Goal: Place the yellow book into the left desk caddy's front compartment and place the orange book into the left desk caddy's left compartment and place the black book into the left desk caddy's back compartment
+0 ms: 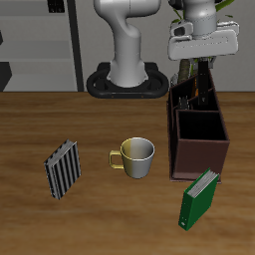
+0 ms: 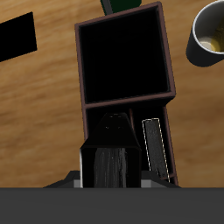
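Observation:
The left desk caddy [image 1: 200, 159], a tall dark brown box with dividers, stands beside the mug. My gripper [image 1: 204, 78] hangs over its rear part. In the wrist view the gripper [image 2: 112, 163] is shut on the black book [image 2: 114, 131], a slim dark slab hanging into the back compartment. The right compartment [image 2: 122, 57], the large square one, looks dark, with nothing showing inside. A slim book with pale edges [image 2: 153, 145] stands in the narrow compartment beside the held book; I cannot tell whether it is the yellow book.
A grey mug [image 1: 135, 156] with a yellow handle stands in the middle of the table. A green book [image 1: 198, 200] leans at the caddy's right wall. A black-and-white striped book [image 1: 63, 168] lies farther off, beyond the mug.

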